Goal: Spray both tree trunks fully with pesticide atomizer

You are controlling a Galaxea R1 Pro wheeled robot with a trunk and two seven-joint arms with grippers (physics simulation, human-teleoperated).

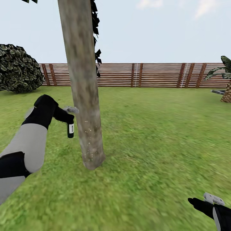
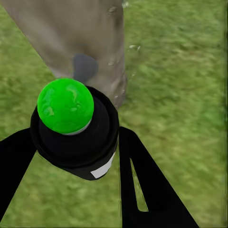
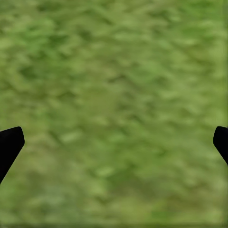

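So the left gripper (image 1: 71, 119) sits left of centre in the head view, fingers clamped around the pesticide atomizer (image 1: 70, 130), which hangs down from it as a little black bottle with a pale label strip, just beside the tree trunk (image 1: 84, 93). That trunk is a thick mottled grey-brown column running from the top of the frame down to the grass (image 1: 154, 144) a bit below centre, and there are fine pale specks of pesticide (image 1: 87, 130) dotted on the lower bark. In the left wrist view the atomizer (image 2: 78, 135) is wedged between the two black fingers (image 2: 142, 180), its round cap glowing bright green, with the trunk base (image 2: 80, 42) right behind it and a few white droplets on the bark. The right gripper (image 1: 208, 200) is down in the lower right corner, well apart from the tree; in its wrist view its tips sit at opposite edges over plain grass (image 3: 114, 104), so it's spread wide and holding nothing. Brown slatted fence (image 1: 154, 75) across the back, dark bush (image 1: 19, 69) at upper left, palm (image 1: 226, 80) at the right edge
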